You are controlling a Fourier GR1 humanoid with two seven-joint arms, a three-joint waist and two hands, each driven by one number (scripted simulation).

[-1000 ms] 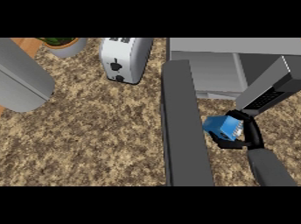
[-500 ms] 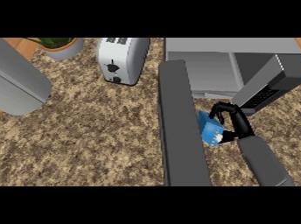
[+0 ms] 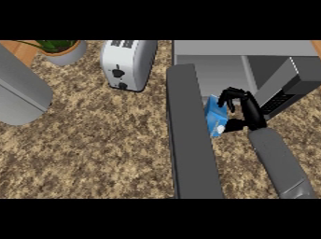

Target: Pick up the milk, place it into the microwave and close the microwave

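Observation:
A blue milk carton is held just in front of the microwave's open cavity, right beside the open door. My right hand has its fingers curled over the carton's top and right side and hides part of it. The grey microwave stands at the back right, and its dark control panel slants to the right of my hand. The door is a long dark grey slab that runs toward me, left of the carton. At the far left stands a tall grey object.
A silver toaster stands left of the microwave at the back. Beside it, further left, sits a potted plant. The speckled stone counter spreads between the tall grey object at the left and the door.
My right hand has carried the milk carton up and to the left, from low beside the door to the mouth of the microwave. The door has not moved.

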